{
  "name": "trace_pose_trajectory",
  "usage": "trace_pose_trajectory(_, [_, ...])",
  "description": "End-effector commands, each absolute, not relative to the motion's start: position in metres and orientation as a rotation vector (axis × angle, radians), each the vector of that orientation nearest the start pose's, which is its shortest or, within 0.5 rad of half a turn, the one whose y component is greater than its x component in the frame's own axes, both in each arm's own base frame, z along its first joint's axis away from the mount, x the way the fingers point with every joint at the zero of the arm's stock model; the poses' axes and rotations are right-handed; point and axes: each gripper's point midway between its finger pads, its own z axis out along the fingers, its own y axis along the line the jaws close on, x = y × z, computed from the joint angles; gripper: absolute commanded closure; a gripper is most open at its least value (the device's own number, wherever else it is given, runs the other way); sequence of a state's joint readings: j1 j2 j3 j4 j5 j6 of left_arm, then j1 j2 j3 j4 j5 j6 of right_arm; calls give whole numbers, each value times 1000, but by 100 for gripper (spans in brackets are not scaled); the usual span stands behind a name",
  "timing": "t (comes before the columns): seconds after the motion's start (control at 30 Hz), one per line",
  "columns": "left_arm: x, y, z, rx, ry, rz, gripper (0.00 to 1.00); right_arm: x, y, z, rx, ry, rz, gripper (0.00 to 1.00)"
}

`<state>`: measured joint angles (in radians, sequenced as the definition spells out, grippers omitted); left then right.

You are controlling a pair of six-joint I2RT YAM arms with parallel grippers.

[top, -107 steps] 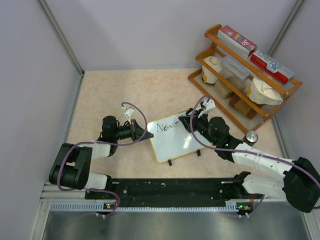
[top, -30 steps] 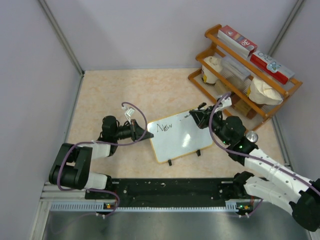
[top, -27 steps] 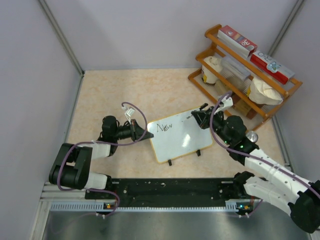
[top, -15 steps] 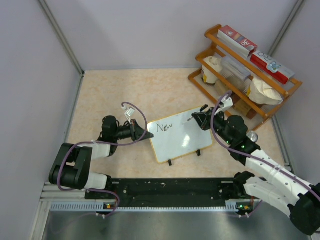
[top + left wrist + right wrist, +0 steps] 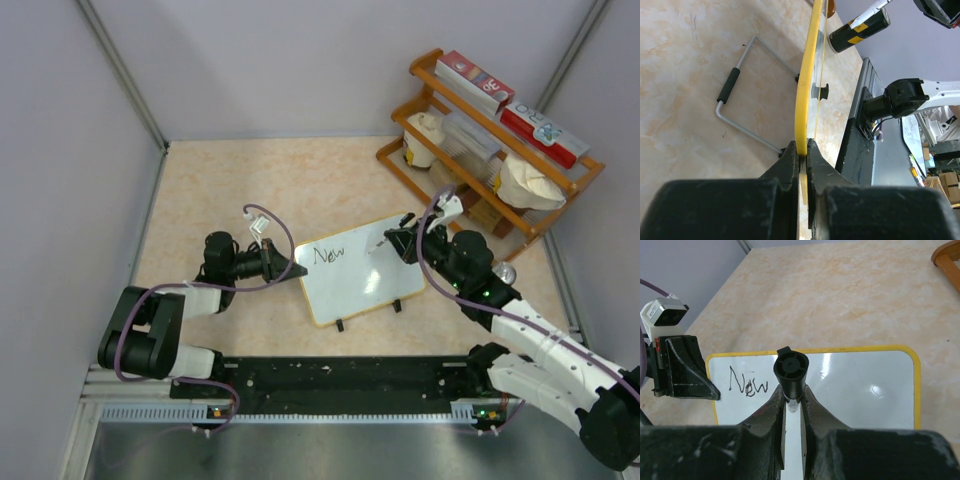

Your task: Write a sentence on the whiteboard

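The whiteboard (image 5: 365,280) sits near the middle of the table (image 5: 250,190), between the two arms. The left gripper (image 5: 802,145) is pinched tight on the frame at the board's left edge. The right gripper (image 5: 791,399) clasps a black marker (image 5: 791,370) over the board's upper right part; whether the tip touches cannot be told. "New" (image 5: 747,385) is written at the upper left. A wire stand (image 5: 740,105) lies behind the board. A wooden rack (image 5: 490,140) stands at the far right.

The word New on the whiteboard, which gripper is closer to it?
Left. The left gripper clamps the whiteboard edge right beside the word; the right gripper holds a marker above the board, farther along.
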<state>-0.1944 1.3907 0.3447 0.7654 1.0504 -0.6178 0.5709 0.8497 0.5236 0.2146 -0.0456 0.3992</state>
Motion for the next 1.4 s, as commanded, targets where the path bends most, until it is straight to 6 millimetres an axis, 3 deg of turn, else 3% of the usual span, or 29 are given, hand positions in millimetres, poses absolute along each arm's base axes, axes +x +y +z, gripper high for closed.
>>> trace_pose_trajectory(0.0, [226, -218, 123, 502, 1899, -1536, 100, 279, 199, 258, -183, 1635, 745, 100])
trace_pose_trajectory(0.67, [226, -218, 123, 504, 1897, -1536, 100, 296, 218, 262, -217, 1604, 756, 100])
trace_pose_trajectory(1.07, [226, -218, 122, 503, 1900, -1537, 100, 291, 236, 274, -260, 1534, 767, 100])
trace_pose_trajectory(1.37, [226, -218, 122, 503, 1900, -1538, 100, 305, 241, 267, -243, 1562, 734, 100])
